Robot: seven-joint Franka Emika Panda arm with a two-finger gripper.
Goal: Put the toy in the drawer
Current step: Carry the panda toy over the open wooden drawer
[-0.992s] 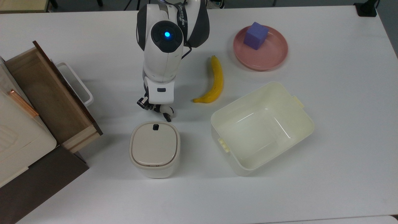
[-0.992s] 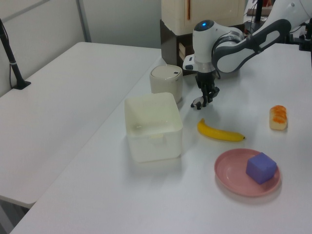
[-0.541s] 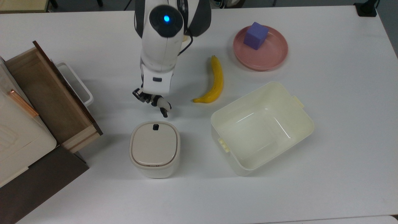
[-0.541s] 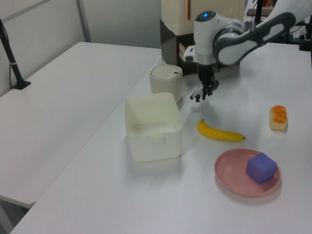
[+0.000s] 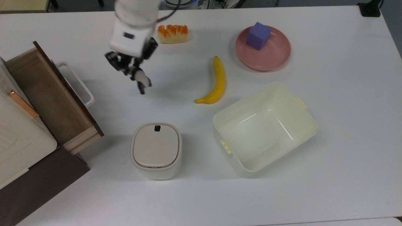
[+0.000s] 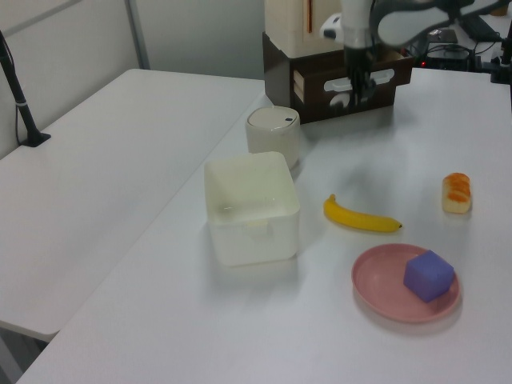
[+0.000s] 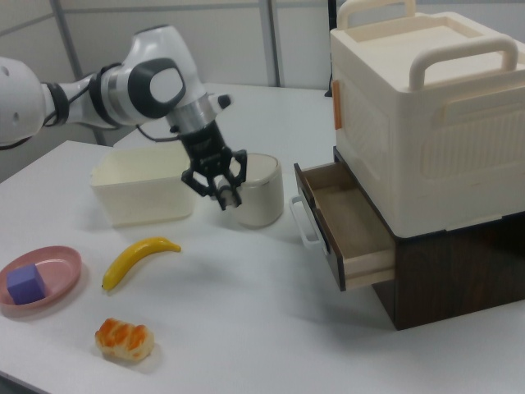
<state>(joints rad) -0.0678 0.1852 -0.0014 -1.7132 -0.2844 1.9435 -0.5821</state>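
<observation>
My gripper (image 5: 130, 69) hangs above the table, shut on the toy (image 5: 140, 81), a tiny black-and-white panda that dangles below the fingers. In the right view the gripper (image 7: 220, 187) holds the toy (image 7: 227, 196) in the air in front of the white bin, apart from the drawer (image 7: 349, 226). The drawer (image 5: 47, 94) is pulled open at the top view's left: a light wooden box with a dark brown front and a white handle. Nothing lies inside it. In the left view the gripper (image 6: 358, 86) hangs in front of the cabinet.
A white lidded bin (image 5: 156, 150) stands below the gripper in the top view. A cream tub (image 5: 251, 94), a banana (image 5: 218, 81), a pink plate (image 5: 273, 59) with a purple cube (image 5: 258, 35), and an orange-topped bread piece (image 5: 172, 33) lie to the top view's right.
The arm has risen and swung toward the top view's upper left, nearer the drawer, with the toy in its grip. The bread piece, hidden before, now shows.
</observation>
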